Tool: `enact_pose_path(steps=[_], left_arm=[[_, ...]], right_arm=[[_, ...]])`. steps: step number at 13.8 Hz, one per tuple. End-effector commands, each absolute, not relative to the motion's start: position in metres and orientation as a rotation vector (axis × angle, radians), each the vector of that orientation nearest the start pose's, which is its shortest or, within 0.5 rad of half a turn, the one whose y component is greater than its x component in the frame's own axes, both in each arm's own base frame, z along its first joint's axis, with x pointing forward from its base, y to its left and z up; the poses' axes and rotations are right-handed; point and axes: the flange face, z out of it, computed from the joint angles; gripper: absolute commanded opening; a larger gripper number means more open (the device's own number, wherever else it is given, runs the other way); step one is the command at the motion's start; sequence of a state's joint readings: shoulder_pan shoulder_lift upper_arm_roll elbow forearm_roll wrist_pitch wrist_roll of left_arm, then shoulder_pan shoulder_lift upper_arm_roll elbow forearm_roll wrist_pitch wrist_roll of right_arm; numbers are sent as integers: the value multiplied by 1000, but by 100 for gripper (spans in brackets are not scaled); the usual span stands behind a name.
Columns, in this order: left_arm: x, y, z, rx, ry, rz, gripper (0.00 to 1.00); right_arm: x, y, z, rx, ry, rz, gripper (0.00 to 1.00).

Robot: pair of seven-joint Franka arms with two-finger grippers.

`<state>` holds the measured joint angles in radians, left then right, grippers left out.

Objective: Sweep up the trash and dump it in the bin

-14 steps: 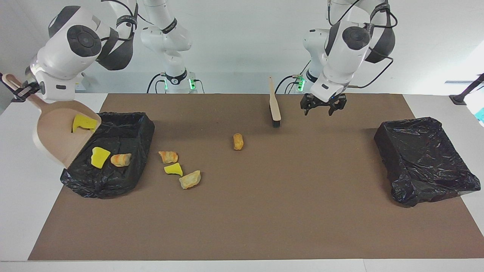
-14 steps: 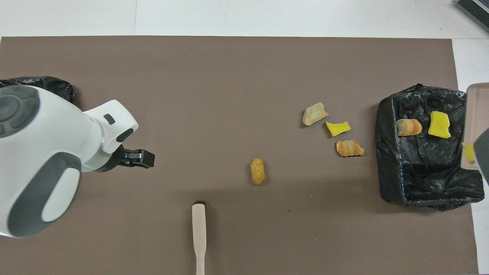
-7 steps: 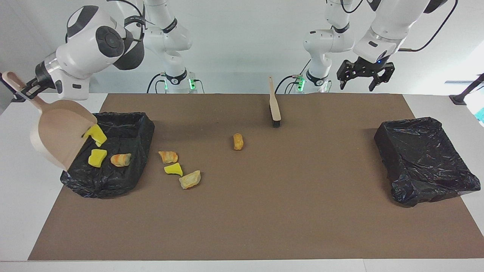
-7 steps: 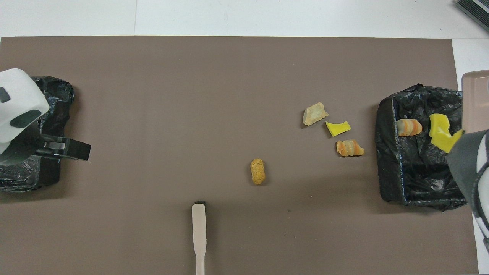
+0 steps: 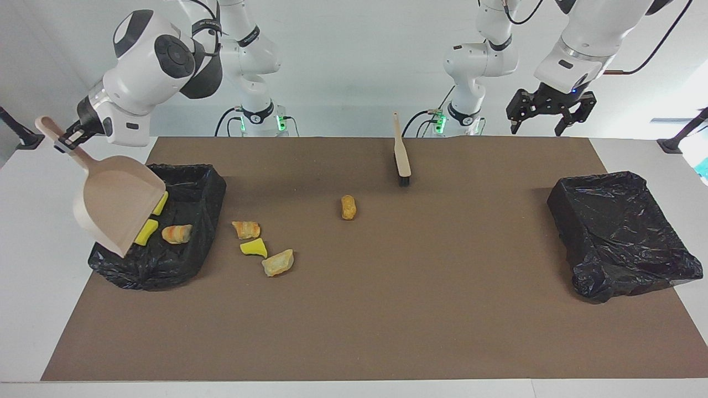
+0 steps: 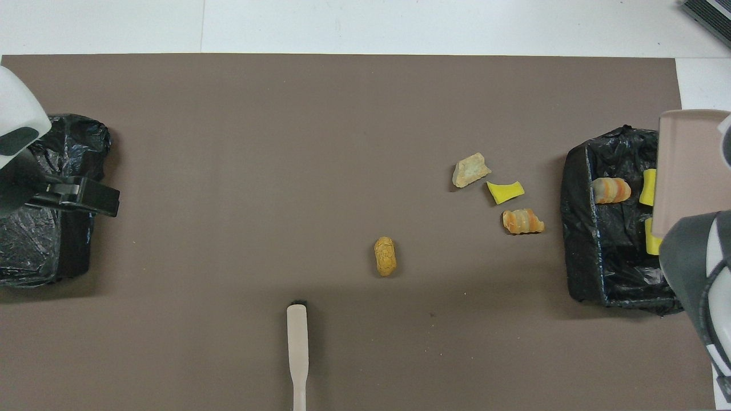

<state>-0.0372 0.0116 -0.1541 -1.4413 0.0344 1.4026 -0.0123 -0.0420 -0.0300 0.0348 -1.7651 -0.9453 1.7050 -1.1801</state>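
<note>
Right claw (image 5: pixel 65 141) clenched on smooth beige dustpan (image 5: pixel 119 203), tilted over crinkly black bin (image 5: pixel 188 243); left claw (image 5: pixel 550 113) hanging released; foam chunks (image 5: pixel 260 247) beside bin.

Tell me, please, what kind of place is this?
Probably a robotics lab: two white arms mounted at a table with a brown mat, staged foam trash, and bag-lined bins.

I see four chunks (image 6: pixel 497 211) loose on the mat (image 6: pixel 285 142); three sit in the bin (image 6: pixel 582 228), dustpan (image 6: pixel 688 165) over it.
</note>
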Motion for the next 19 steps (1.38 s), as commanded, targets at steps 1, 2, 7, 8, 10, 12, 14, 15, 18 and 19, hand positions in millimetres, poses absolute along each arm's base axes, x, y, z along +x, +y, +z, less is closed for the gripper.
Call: enact_pose_path(steps=[1,2,7,8,10,12,14,15,18,19], left_arm=[[534,-95,677,-3058,340,42,100],[531,-95,680,-3060,352,26,100],[516,-79,665,-3058,335,4,100],[517,-79,665,-3059,333,-1,100],[517,-79,665,-3061,331,-3,100],[519,-78,665,-3062,332,-10,100],[518,-79,664,-3061,331,-1,100],[518,-79,664,-3061,331,2,100],[517,-78,664,-3060,326,6,100],[517,-77,664,-3060,324,6,100]], right_arm=[[552,-71,629,1949,1415,-525,0],[550,-67,625,2023,1433,-493,0],[539,-43,606,2535,1252,-278,0],[536,-38,604,2636,1172,-248,0],[532,-22,598,2790,995,-225,0],[534,8,587,2889,868,-207,0],[538,43,576,2986,716,-190,0],[541,60,568,3035,624,-189,0],[554,121,548,3118,452,-123,0],[557,141,542,3151,408,-102,0]])
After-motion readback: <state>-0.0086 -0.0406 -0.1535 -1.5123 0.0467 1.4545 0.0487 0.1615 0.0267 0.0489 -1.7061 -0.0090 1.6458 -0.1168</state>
